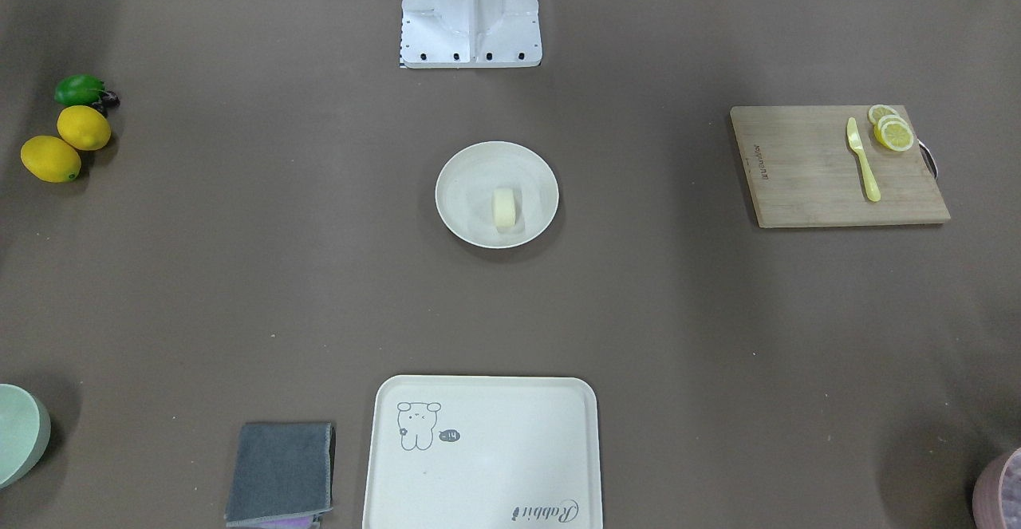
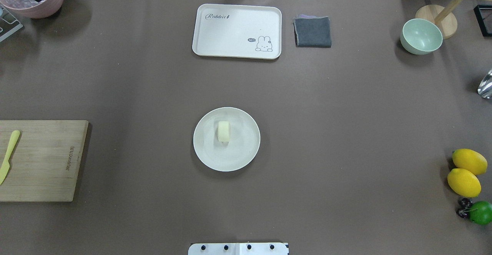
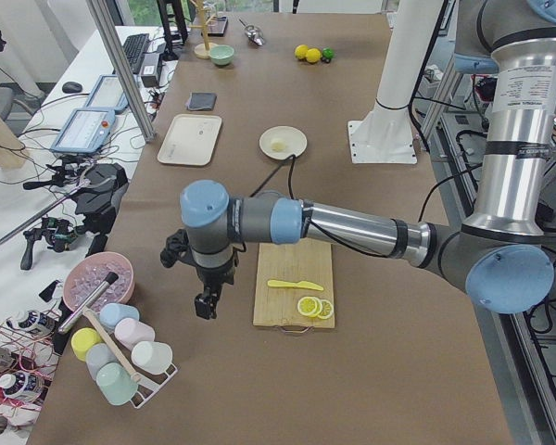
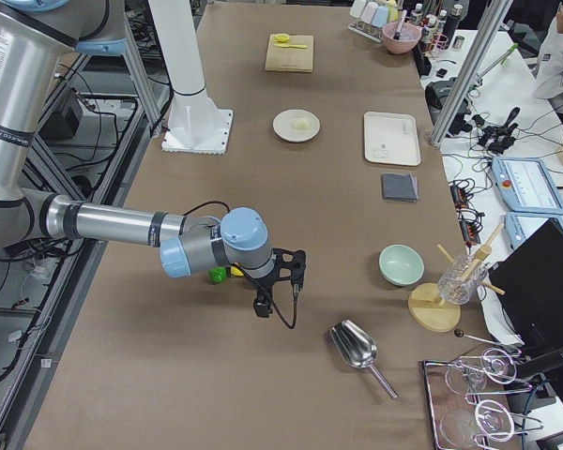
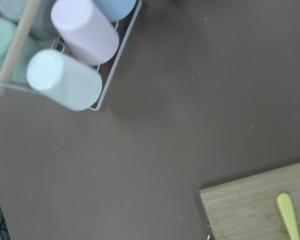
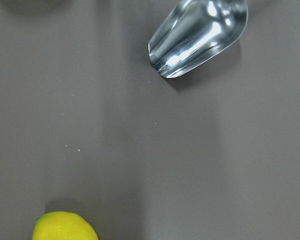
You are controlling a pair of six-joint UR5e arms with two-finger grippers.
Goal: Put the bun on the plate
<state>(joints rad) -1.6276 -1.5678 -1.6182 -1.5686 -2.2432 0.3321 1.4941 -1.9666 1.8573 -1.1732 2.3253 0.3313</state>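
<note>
The pale cream bun (image 1: pixel 505 208) (image 2: pixel 223 131) lies on the round cream-white plate (image 1: pixel 467 182) (image 2: pixel 243 149) at the middle of the table, a little off its centre. Neither arm is near it. My left gripper (image 3: pixel 204 302) hangs over the table's left end, between the cutting board and the cup rack. Over the right end, my right gripper (image 4: pixel 261 306) hangs beside the lemons and the metal scoop. Both show only in the side views; the right one is open, but I cannot tell whether the left one is open or shut. Nothing shows between their fingers.
A rabbit tray (image 2: pixel 237 31), grey cloth (image 2: pixel 313 31) and green bowl (image 2: pixel 421 36) line the far edge. Wooden board (image 1: pixel 837 166) carries a yellow knife (image 1: pixel 863 159) and lemon slices (image 1: pixel 892 131). Two lemons (image 2: pixel 466 172), a lime (image 2: pixel 480 212), a scoop (image 4: pixel 357 347) and a cup rack (image 5: pixel 65 55) sit at the ends.
</note>
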